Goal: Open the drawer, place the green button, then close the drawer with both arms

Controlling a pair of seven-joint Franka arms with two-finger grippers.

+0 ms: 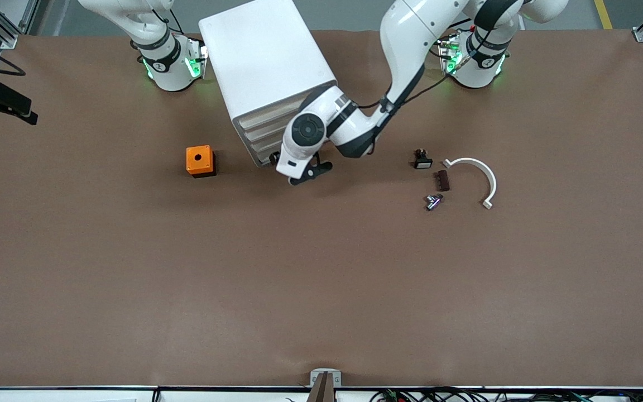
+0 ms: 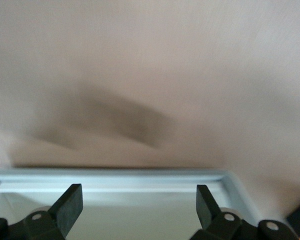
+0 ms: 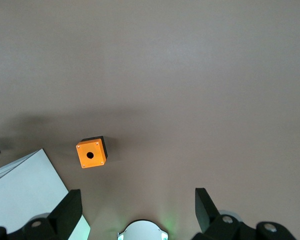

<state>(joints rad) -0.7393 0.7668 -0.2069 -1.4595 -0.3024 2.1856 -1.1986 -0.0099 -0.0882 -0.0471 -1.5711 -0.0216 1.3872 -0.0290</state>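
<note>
A big white cabinet (image 1: pixel 268 61) is seen standing on the brown tabletop (image 1: pixel 321 279) between the two arm bases, its four stacked drawers turned toward the front camera. The lowest drawer (image 1: pixel 263 159) appears shut or nearly so in the front view, where it is partly hidden by the left arm. The left gripper (image 2: pixel 140 207) is held right in front of that drawer at its lower edge, its fingers (image 2: pixel 70 205) spread wide with nothing between them; a white rim is seen just under them in the left wrist view. The right gripper (image 3: pixel 137 210) is held high near its own base, likewise wide open and empty, and the right arm waits. An orange box (image 1: pixel 200 161) with a round hole is set beside the cabinet, toward the right arm's end. The button (image 1: pixel 433 201) lies well apart from the cabinet toward the left arm's end, near a black button (image 1: pixel 422 160), a small dark block (image 1: pixel 443 180) and a white curved piece (image 1: pixel 480 164).
</note>
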